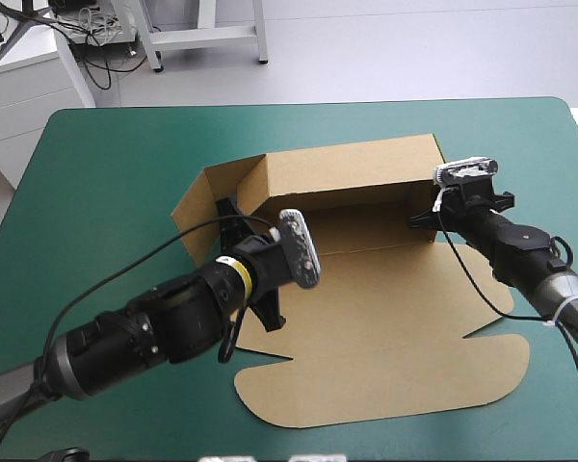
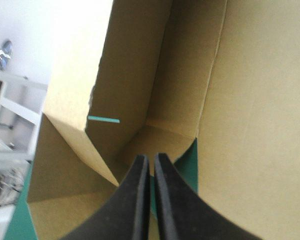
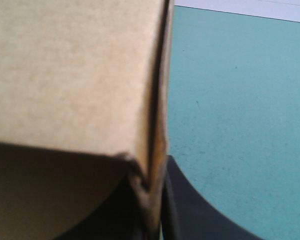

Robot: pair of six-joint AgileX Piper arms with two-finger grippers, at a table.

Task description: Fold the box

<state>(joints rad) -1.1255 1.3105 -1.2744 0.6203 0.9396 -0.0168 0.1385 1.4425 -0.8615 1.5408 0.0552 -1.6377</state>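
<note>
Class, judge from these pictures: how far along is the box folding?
Done: the box's back wall stands, left flap half raised. In hand: right gripper clamps that wall's right end; left gripper, fingers shut, sits at the left corner. Left: the front panels lie flat on the table.

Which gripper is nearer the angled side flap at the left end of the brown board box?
Left. The left gripper, black fingers shut, points into the corner right beside that side flap. The right gripper is shut on the box at its opposite, right end.

The box [image 1: 366, 327] is matt brown board; the table's teal-green cover [image 1: 106, 183] looks smooth and dull.
</note>
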